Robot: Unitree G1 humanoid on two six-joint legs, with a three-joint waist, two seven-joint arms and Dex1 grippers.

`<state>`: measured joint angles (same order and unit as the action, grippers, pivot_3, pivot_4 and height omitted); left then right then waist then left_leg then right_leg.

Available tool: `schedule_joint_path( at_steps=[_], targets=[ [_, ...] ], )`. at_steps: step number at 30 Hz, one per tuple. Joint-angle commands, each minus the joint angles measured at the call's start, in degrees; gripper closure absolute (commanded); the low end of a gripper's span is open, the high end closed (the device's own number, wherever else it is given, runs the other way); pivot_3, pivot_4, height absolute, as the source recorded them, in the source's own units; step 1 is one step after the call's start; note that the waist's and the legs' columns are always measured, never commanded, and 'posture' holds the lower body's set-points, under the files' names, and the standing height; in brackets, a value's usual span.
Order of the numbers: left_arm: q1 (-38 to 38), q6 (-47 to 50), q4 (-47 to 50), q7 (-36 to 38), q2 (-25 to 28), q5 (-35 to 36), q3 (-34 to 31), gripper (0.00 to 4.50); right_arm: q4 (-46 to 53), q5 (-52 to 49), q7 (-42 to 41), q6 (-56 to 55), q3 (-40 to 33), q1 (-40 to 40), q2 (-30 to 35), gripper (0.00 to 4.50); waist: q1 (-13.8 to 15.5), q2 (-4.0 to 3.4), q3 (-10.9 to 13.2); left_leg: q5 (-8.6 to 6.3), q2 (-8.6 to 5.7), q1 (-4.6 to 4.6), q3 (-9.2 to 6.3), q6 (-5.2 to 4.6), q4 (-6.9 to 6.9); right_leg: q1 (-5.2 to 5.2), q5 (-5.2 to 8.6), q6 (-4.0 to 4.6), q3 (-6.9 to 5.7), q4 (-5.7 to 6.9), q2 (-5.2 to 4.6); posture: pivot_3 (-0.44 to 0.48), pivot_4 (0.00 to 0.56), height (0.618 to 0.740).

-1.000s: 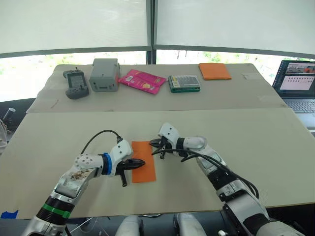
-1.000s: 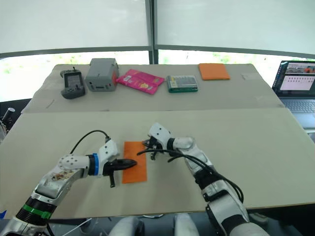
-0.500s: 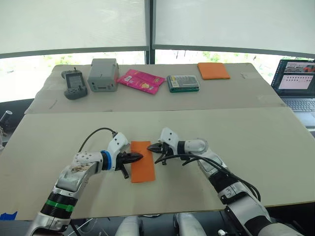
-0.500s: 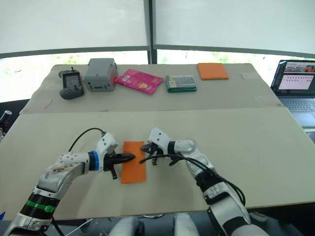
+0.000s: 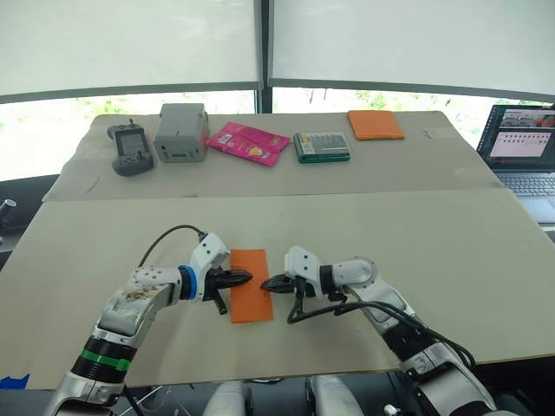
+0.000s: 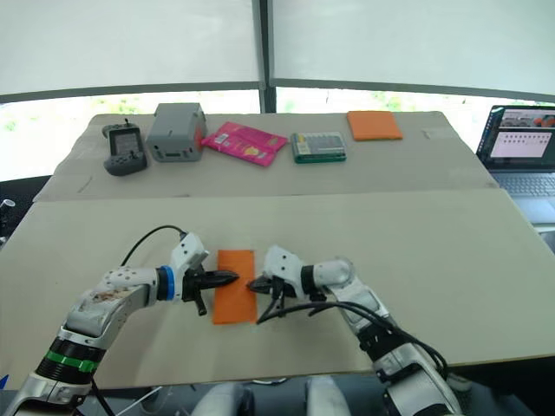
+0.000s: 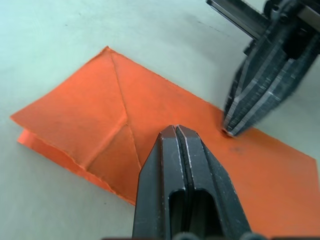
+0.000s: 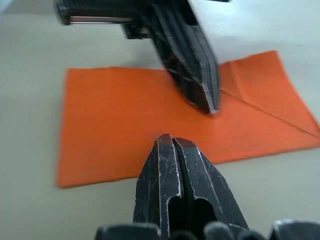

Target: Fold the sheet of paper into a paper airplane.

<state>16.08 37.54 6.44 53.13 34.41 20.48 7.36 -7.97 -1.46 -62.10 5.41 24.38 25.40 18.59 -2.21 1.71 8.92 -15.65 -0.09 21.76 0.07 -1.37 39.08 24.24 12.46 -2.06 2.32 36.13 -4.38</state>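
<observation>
The sheet of paper [image 5: 251, 295] lies flat on the near table as a narrow bright orange strip with diagonal creases at one end [image 7: 90, 125]. My left gripper [image 5: 245, 277] is shut, and its tip rests on the strip's middle from the left. My right gripper [image 5: 267, 283] is also shut, with its tip at the strip's right edge, just short of the left tip. In the right wrist view my own shut fingers [image 8: 170, 150] point at the paper [image 8: 115, 125], with the left gripper's tip on it beyond them. No pointed paper airplane shape shows.
On the far table sit a grey handheld controller [image 5: 132, 147], a grey box [image 5: 182, 132], a pink packet [image 5: 248, 142], a green box [image 5: 322, 146] and a thick orange pad [image 5: 375, 125]. A laptop [image 5: 520, 147] stands open at the right edge.
My right gripper has slid toward me along the strip's right edge. My left gripper shifted slightly away from me onto the strip's middle, then held still. The paper stayed in place.
</observation>
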Motion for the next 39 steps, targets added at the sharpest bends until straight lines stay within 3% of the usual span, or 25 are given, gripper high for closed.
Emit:
schedule_joint_path(
  at_steps=[1,11,20,24,31,34,39],
  targets=[
    [-0.2,0.9,1.2,1.0,0.8,0.4,0.8,4.5,4.8,-0.9,-2.1,4.0,2.4,-3.3,1.4,4.45,0.1,0.0,0.0,0.0,0.0,0.0,0.0,0.0,0.0,-0.01,0.0,0.0,0.0,0.0,0.0,0.0,0.15,0.74],
    [-0.5,1.9,1.8,3.1,2.7,1.0,0.4,4.5,14.3,-3.8,-2.2,11.5,3.2,-9.0,4.6,4.45,0.2,0.01,0.0,0.0,-0.01,-0.05,0.02,0.0,0.01,-0.06,0.01,-0.01,0.0,-0.03,0.02,0.0,0.15,0.74],
    [-1.1,1.4,3.0,6.0,5.8,5.2,-5.2,4.5,26.5,-15.0,-2.3,23.3,-5.3,-5.5,8.1,4.45,0.5,0.03,0.0,0.0,0.0,0.06,0.02,0.0,0.02,0.04,0.01,-0.01,-0.01,-0.05,0.02,0.0,0.15,0.74],
    [-1.9,1.0,3.4,5.4,6.3,6.2,-7.6,4.5,25.0,-16.1,-0.1,25.6,-5.5,0.1,6.1,4.45,0.5,0.05,0.0,0.0,0.02,0.02,0.01,0.0,0.02,0.04,0.01,-0.01,-0.01,-0.03,0.04,0.0,0.15,0.74],
    [-3.8,2.4,6.2,3.0,6.0,9.1,-11.5,4.5,16.2,-9.2,3.7,20.8,-2.4,4.8,4.7,4.45,1.3,0.07,0.0,0.0,-0.04,0.19,0.04,0.0,0.02,0.14,0.01,-0.01,-0.03,-0.08,-0.04,0.0,0.15,0.74],
    [-5.7,3.4,8.1,3.0,6.8,12.4,-15.9,4.5,17.1,-10.1,2.3,21.4,-4.7,5.7,7.2,4.45,1.4,0.07,0.0,0.01,-0.04,0.33,0.03,0.0,0.03,0.26,0.0,0.0,-0.03,-0.09,-0.05,0.0,0.15,0.74],
    [-7.1,2.0,8.7,2.3,6.6,10.9,-13.1,4.5,18.4,-11.0,1.3,22.6,-7.7,6.3,11.3,4.45,1.5,0.06,0.1,0.0,-0.01,0.25,0.02,0.0,0.02,0.21,0.0,0.0,-0.04,-0.08,-0.04,0.0,0.15,0.74]
  ],
)
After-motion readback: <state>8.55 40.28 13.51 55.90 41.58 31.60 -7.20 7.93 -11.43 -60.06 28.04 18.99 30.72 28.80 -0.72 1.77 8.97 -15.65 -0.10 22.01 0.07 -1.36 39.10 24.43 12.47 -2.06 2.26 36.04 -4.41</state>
